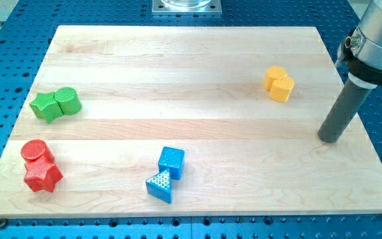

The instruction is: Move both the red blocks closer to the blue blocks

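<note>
You are seeing my tip [331, 140] resting at three o'clock on the tabletop [191, 86]; there is no gripper here. The red cylinder [36, 151] and red star [42, 176] are touching at eight o'clock. The blue cube [171, 161] and blue triangle [160, 185] are sitting at six o'clock, well apart from the reds.
</note>
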`<act>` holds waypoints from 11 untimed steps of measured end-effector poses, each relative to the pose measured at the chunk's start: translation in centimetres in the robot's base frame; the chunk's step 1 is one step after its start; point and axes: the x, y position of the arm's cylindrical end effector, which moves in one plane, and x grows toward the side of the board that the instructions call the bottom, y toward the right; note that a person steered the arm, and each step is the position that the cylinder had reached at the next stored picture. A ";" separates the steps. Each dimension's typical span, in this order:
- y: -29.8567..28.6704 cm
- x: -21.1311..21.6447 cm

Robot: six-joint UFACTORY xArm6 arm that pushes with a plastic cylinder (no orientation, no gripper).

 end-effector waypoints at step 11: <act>-32.0 -1.8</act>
